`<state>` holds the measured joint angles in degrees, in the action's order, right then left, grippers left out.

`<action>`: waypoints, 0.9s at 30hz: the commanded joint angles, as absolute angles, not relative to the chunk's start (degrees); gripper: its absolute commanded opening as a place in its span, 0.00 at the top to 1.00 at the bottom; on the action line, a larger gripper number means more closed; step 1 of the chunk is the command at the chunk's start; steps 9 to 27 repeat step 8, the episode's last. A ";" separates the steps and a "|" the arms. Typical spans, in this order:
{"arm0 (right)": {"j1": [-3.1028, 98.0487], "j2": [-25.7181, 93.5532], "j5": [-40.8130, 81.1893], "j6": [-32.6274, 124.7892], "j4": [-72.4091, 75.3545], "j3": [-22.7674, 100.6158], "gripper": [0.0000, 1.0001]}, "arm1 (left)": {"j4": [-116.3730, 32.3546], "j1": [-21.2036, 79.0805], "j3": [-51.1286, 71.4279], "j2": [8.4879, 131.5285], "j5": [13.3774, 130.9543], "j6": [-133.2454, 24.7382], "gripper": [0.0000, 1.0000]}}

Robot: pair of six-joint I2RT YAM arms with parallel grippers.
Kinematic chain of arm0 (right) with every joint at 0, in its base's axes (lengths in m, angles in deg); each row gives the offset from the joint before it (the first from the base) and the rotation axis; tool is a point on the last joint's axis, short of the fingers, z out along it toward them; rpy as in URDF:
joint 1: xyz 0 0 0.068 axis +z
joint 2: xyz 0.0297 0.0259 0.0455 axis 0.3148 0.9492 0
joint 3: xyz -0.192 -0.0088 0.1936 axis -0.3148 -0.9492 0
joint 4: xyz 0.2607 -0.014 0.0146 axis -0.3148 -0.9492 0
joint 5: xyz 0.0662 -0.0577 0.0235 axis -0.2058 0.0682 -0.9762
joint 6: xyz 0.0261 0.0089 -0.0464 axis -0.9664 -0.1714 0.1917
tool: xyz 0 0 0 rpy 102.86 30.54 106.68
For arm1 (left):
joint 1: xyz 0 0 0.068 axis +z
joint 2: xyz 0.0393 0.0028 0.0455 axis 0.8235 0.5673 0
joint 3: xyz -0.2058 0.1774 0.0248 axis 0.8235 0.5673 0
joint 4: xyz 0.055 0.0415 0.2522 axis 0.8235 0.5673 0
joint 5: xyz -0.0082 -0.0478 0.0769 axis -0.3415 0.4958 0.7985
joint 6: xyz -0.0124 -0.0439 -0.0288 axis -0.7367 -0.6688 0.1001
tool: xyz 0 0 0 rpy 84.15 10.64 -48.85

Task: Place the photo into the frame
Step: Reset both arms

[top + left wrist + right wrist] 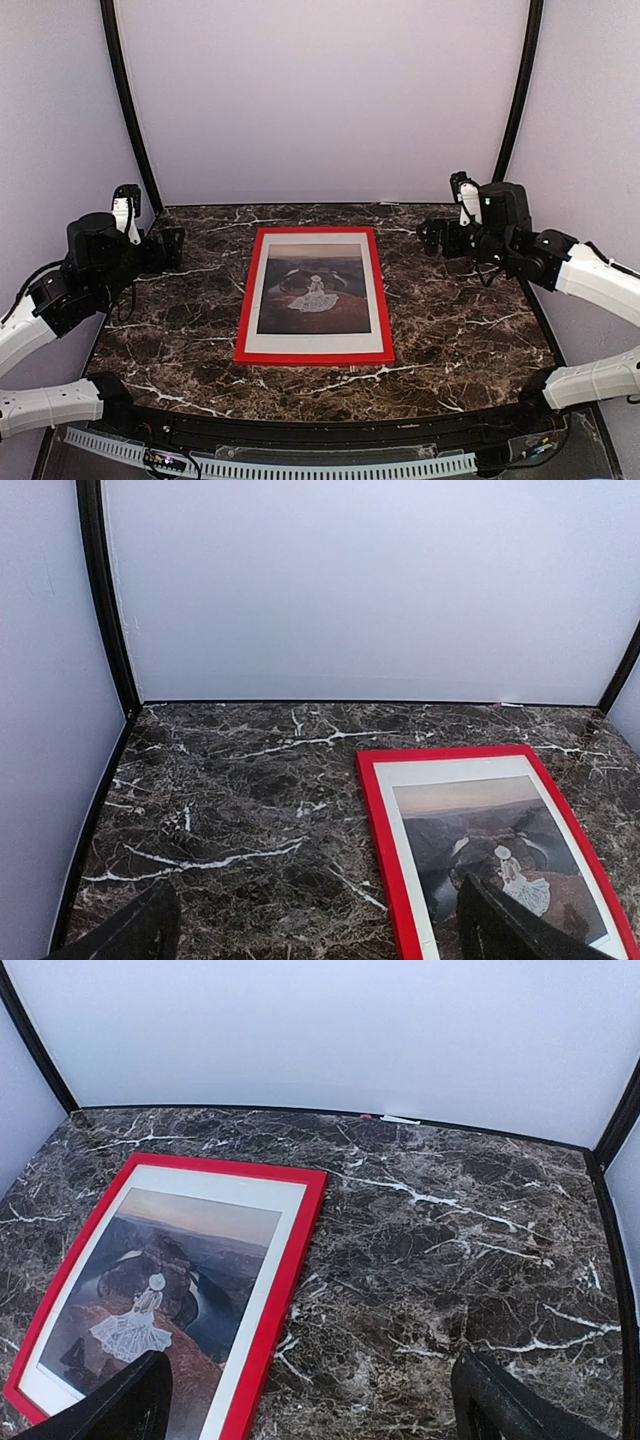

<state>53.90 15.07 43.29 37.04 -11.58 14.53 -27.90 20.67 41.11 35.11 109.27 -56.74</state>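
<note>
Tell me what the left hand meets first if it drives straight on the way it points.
Probably the bare marble table, just beside the red rail of the frame. The open left hand might clip that rail with one finger; depth is unclear.

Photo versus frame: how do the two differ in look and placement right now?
The frame is a plain red border; the photo is a dark brownish picture with a white figure and white margins. The frame is the larger and surrounds the photo, which sits inside it. Both are rectangular and lie flat on the marble table, their edges parallel.
</note>
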 commanded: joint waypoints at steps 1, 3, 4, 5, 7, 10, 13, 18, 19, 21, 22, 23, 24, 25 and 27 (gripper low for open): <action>53.59 13.82 45.39 38.10 -6.90 14.13 0.01 | -30.48 20.98 41.66 35.05 110.63 -55.11 0.01; 53.59 13.93 45.20 37.89 -6.48 13.96 0.01 | -30.56 20.98 41.77 35.52 110.32 -55.34 0.01; 53.59 14.02 45.15 37.79 -6.39 13.92 0.01 | -30.69 20.98 41.86 35.67 110.09 -55.38 0.01; 53.57 14.13 45.14 37.59 -6.49 13.87 0.01 | -30.77 20.98 41.87 36.05 109.82 -55.47 0.01; 53.59 14.17 45.02 37.19 -6.31 13.68 0.02 | -30.41 20.98 41.59 36.61 109.56 -55.72 0.01; 53.59 14.14 44.83 37.09 -6.09 13.59 0.01 | -30.19 20.98 41.42 36.74 109.58 -56.00 0.01; 53.59 14.14 44.83 37.09 -6.09 13.59 0.01 | -30.19 20.98 41.42 36.74 109.58 -56.00 0.01; 53.59 14.14 44.83 37.09 -6.09 13.59 0.01 | -30.19 20.98 41.42 36.74 109.58 -56.00 0.01; 53.59 14.14 44.83 37.09 -6.09 13.59 0.01 | -30.19 20.98 41.42 36.74 109.58 -56.00 0.01; 53.59 14.14 44.83 37.09 -6.09 13.59 0.01 | -30.19 20.98 41.42 36.74 109.58 -56.00 0.01; 53.59 14.14 44.83 37.09 -6.09 13.59 0.01 | -30.19 20.98 41.42 36.74 109.58 -56.00 0.01; 53.59 14.14 44.83 37.09 -6.09 13.59 0.01 | -30.19 20.98 41.42 36.74 109.58 -56.00 0.01; 53.59 14.14 44.83 37.09 -6.09 13.59 0.01 | -30.19 20.98 41.42 36.74 109.58 -56.00 0.01; 53.59 14.14 44.83 37.09 -6.09 13.59 0.01 | -30.19 20.98 41.42 36.74 109.58 -56.00 0.01; 53.59 14.14 44.83 37.09 -6.09 13.59 0.01 | -30.19 20.98 41.42 36.74 109.58 -56.00 0.01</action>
